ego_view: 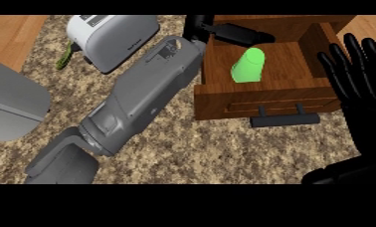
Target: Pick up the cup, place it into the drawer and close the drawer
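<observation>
**Cup in drawer, drawer open**

Cup (pixel 249 65) sits inside the drawer (pixel 257 97), around the middle of its floor, a bit toward the left wall. Green, narrower end toward the drawer's back. The drawer is pulled out over the counter (pixel 191 151), with the dark handle (pixel 285 119) on its front.

My left hand (pixel 234 33) is over the drawer's back left corner, forearm running in diagonally from the counter's near left. Fingers are stretched out roughly straight along the back wall, holding nothing. The cup is near them, and I see no contact.

My right hand (pixel 354 74) is resting at the right edge beside the drawer's right wall, fingers up and spread, empty.

A toaster (pixel 110 36) is at the counter's far left.
</observation>
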Tool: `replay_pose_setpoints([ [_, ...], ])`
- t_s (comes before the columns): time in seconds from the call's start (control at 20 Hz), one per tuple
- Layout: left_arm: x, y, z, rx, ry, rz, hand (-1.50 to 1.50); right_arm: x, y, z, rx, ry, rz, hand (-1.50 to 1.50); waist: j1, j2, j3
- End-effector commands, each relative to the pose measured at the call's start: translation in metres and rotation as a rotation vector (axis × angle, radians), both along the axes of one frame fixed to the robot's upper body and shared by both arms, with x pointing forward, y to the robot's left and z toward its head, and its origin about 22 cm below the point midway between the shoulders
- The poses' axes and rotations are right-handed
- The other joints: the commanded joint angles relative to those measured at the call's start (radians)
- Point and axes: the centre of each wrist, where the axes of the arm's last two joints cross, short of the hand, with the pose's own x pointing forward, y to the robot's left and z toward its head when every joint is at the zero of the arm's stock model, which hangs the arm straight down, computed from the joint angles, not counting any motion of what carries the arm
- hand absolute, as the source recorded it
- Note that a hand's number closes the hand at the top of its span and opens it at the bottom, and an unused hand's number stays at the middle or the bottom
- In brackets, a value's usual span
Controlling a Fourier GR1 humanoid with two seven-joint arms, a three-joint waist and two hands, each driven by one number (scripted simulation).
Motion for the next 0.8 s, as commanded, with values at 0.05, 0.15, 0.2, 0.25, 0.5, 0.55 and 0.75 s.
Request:
replay_pose_setpoints([
  [0.05,-0.005,0.007,-0.013,-0.089,0.018,-0.006,-1.50,0.000,-0.010,0.000,-0.048,0.003,0.023,1.50,0.046,-0.011,0.000],
  [0.15,0.003,0.034,-0.003,-0.122,0.043,0.008,-1.50,-0.004,-0.011,0.008,-0.091,-0.026,0.029,1.50,0.068,-0.017,-0.001],
  [0.2,-0.003,0.017,0.023,-0.144,0.025,0.011,-1.50,-0.013,-0.023,0.011,-0.150,0.003,0.046,1.50,0.067,-0.022,-0.001],
  [0.25,-0.009,0.022,-0.005,-0.151,0.030,0.006,-1.50,-0.004,-0.013,0.003,-0.207,-0.011,0.057,1.50,0.080,-0.020,-0.001],
  [0.5,-0.009,0.079,-0.019,-0.186,0.049,0.100,-1.50,-0.021,-0.019,0.013,-0.341,-0.023,0.033,1.50,0.078,-0.021,-0.001],
  [0.55,-0.016,0.088,-0.019,-0.197,0.067,0.101,-1.50,-0.024,-0.019,0.012,-0.358,-0.010,0.037,1.50,0.097,-0.029,-0.002],
  [0.75,-0.035,0.131,-0.031,-0.195,0.080,0.116,-1.50,-0.025,-0.014,0.006,-0.463,0.014,0.031,1.50,0.100,-0.026,-0.001],
])
